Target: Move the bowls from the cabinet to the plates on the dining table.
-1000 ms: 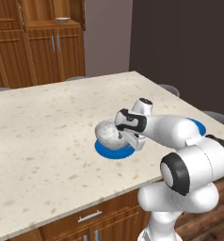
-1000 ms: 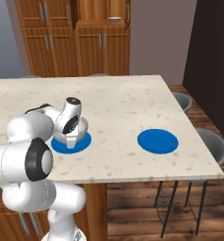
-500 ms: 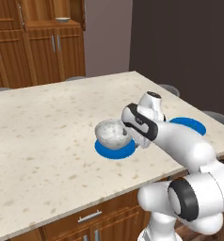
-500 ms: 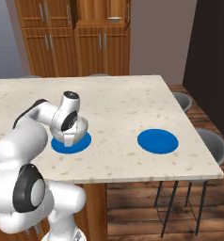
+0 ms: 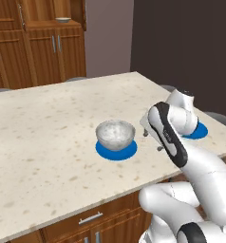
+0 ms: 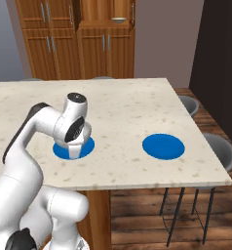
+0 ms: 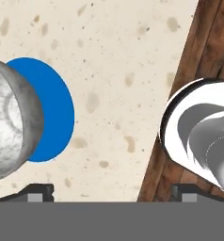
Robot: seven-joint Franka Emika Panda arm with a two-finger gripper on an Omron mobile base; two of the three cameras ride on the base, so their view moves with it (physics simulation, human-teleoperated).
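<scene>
The grey-white marbled bowl (image 5: 116,134) stands upright on the nearer blue plate (image 5: 116,150) on the dining table (image 5: 48,123). My gripper (image 5: 152,141) hovers just right of it, open and holding nothing. In the hand view the bowl (image 7: 10,127) and its plate (image 7: 50,110) lie at the left, outside the open fingertips (image 7: 36,190). In the right base view my arm hides the bowl, and part of that plate (image 6: 88,145) shows. The other blue plate (image 6: 163,146) is bare. The beige bowl (image 5: 62,20) rests on a shelf of the cabinet (image 5: 39,52), also seen from the right (image 6: 119,20).
Grey chairs (image 6: 220,151) stand along the table's right side over a wooden floor. The table's front edge (image 7: 154,155) runs close under my hand. Broad bare tabletop (image 6: 127,107) lies between the plates and the cabinet (image 6: 88,49).
My gripper has finished opening and pulled back from the marbled bowl, toward the table's front edge. The bowl stays upright on its plate.
</scene>
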